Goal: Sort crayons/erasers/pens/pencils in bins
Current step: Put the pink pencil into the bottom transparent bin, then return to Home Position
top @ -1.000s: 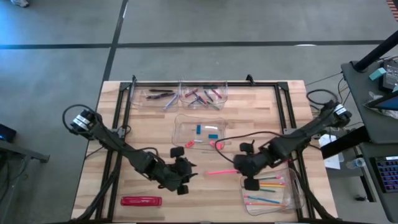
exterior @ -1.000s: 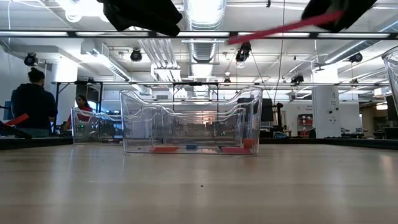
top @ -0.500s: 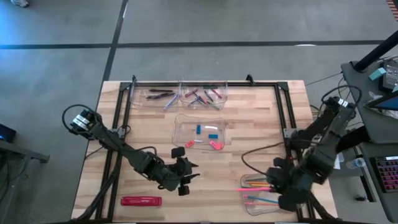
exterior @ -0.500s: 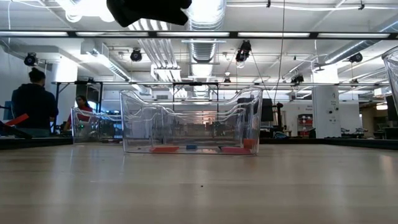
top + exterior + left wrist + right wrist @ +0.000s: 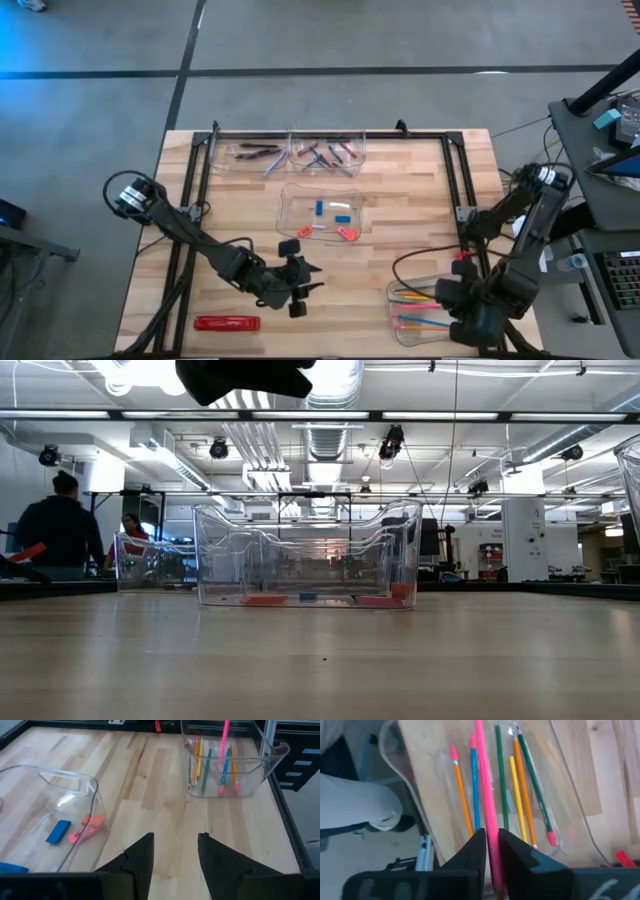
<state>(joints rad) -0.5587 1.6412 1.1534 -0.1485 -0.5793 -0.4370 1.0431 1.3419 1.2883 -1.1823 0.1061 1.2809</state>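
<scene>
A: How far along am I?

B: Nearly sorted. My right gripper [image 5: 490,851] pinches a pink pencil [image 5: 486,795] over the pencil bin [image 5: 400,325] at five o'clock; my left gripper [image 5: 175,852] hovers spread and empty. The erasers sit in the bin mid-table.

The wooden table [image 5: 420,210] carries four bins [image 5: 322,214] and a red pack [image 5: 227,323].

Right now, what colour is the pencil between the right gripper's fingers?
Bright pink. The pencil shows best in the right wrist view, between the right gripper fingers, over the pencil bin.
</scene>
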